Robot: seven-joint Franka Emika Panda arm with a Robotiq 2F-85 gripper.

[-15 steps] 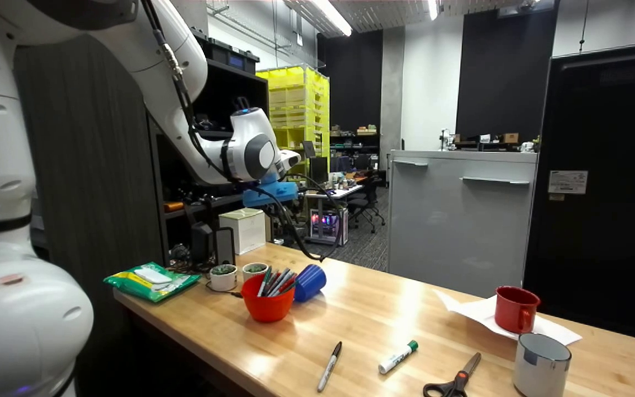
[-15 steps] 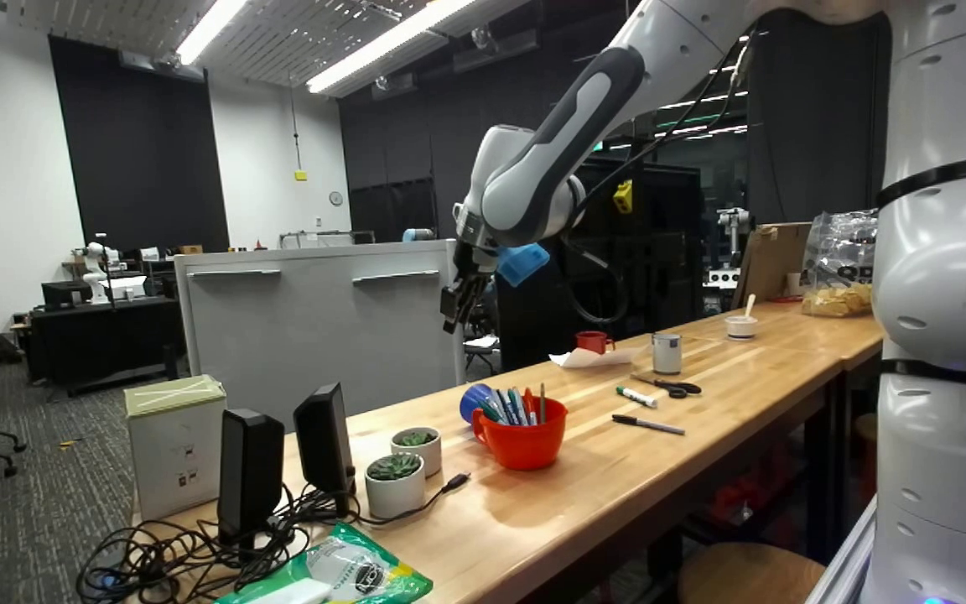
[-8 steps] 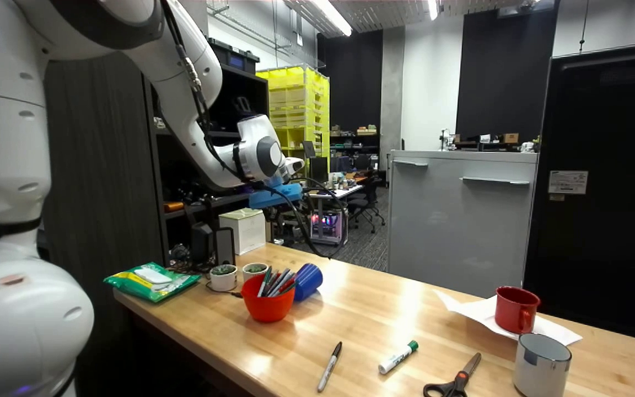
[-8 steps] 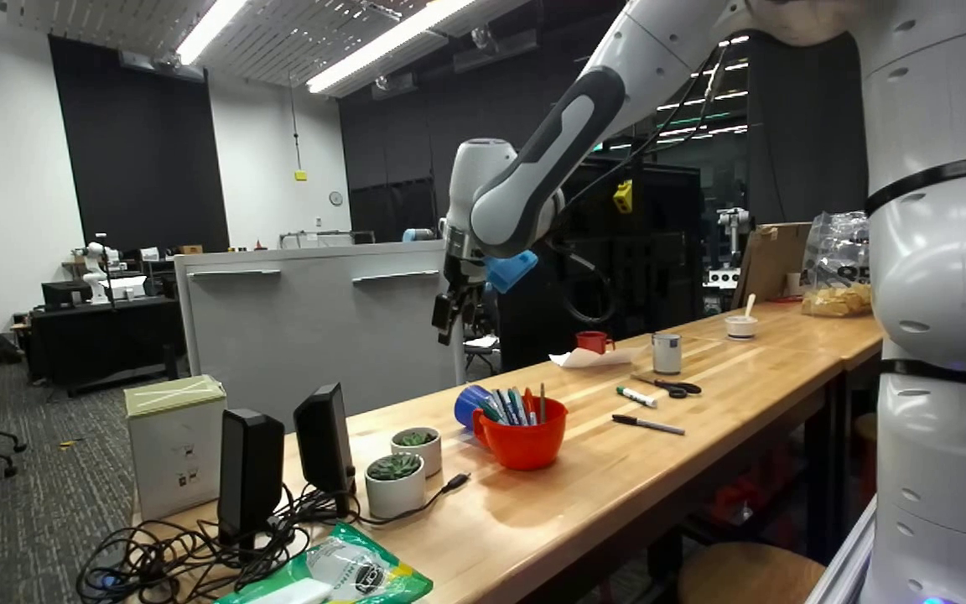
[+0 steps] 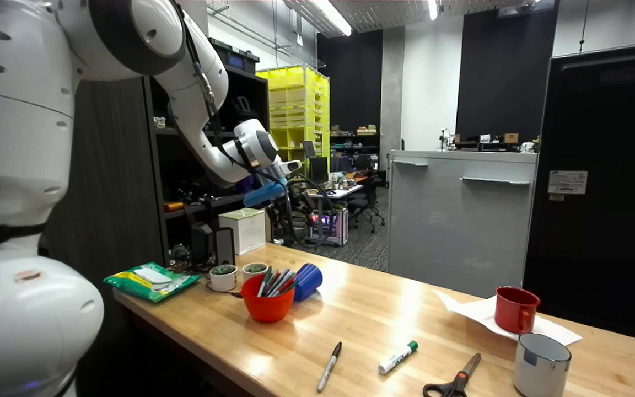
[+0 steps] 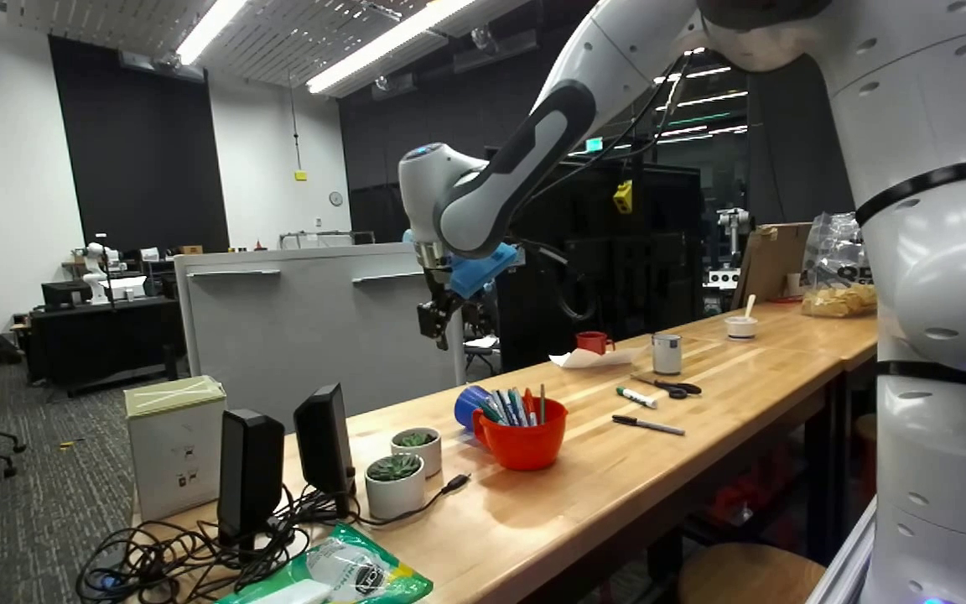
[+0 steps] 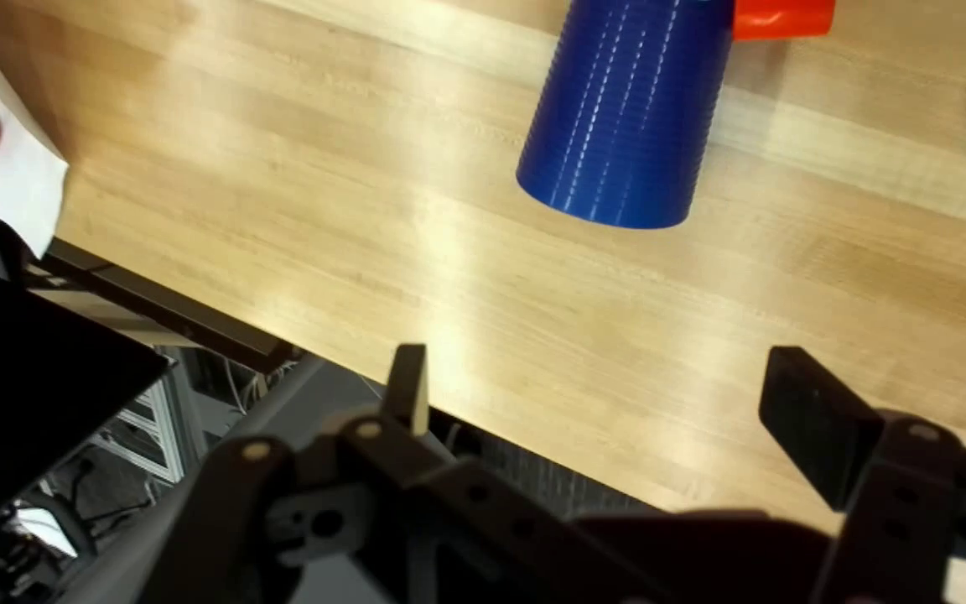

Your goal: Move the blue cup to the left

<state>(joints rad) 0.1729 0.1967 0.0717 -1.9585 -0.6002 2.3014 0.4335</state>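
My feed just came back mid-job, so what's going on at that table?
The robot arm holds its pincer above the wooden table, open, with nothing between the jaws. The blue cup, the one to go left, sits tilted beside the red bowl of pens; whether the two touch is hard to tell. The red cup and the grey-white cup stand upright farther along. Nothing here settles whether the blue cup has reached its spot.
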